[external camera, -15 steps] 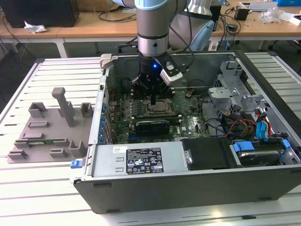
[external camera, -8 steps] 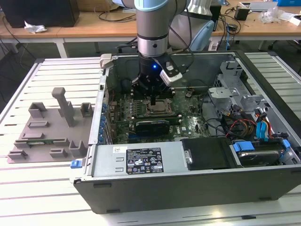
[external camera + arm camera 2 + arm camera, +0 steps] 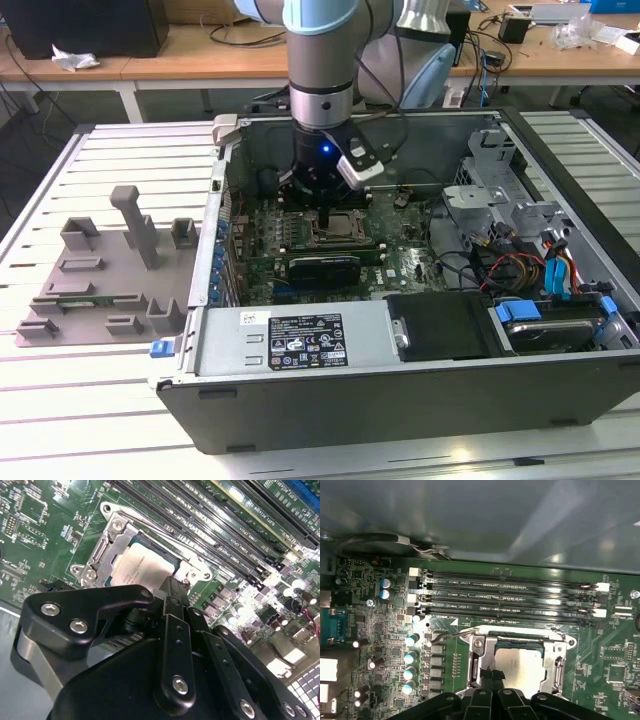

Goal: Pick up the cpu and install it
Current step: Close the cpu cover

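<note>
Cpu (image 3: 520,666) in socket frame (image 3: 556,662) beside memory slots (image 3: 510,596)

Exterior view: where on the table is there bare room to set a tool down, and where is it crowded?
On the table, bare slats run along the near edge, past the grey fixture plate and computer case, and beyond the case on the exterior view's right. Crowded: inside the case, where the gripper hangs over the cpu.

The gripper (image 3: 172,586) hides one edge of the cpu (image 3: 145,566); the exterior view crops the arm (image 3: 320,45).
</note>
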Controlling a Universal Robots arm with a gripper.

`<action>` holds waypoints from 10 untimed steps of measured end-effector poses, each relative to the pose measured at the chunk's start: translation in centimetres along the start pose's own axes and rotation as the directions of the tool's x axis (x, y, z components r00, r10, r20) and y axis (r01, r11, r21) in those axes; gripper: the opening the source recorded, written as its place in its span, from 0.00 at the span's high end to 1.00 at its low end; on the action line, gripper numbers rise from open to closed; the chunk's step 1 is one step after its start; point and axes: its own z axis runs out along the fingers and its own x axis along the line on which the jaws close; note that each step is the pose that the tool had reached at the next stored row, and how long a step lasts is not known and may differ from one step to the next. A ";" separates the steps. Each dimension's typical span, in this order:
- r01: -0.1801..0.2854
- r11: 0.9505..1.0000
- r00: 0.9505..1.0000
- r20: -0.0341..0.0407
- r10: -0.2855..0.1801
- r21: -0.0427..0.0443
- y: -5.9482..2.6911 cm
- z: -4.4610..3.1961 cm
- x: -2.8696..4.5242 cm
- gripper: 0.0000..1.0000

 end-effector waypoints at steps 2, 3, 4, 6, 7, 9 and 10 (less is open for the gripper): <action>0.000 1.000 1.000 0.000 0.000 0.000 0.03 0.16 0.22 0.89; 0.000 1.000 1.000 0.000 0.000 0.000 0.04 0.30 0.31 0.89; 0.000 1.000 1.000 0.001 0.000 0.000 0.05 0.44 0.34 0.89; 0.000 1.000 1.000 0.001 0.000 0.000 0.07 0.66 0.35 0.89; 0.000 1.000 1.000 0.001 0.000 0.000 0.07 0.73 0.35 0.89; 0.000 1.000 1.000 0.000 0.000 0.001 0.07 0.77 0.36 0.89; 0.000 1.000 1.000 0.000 0.000 0.001 0.07 0.79 0.36 0.89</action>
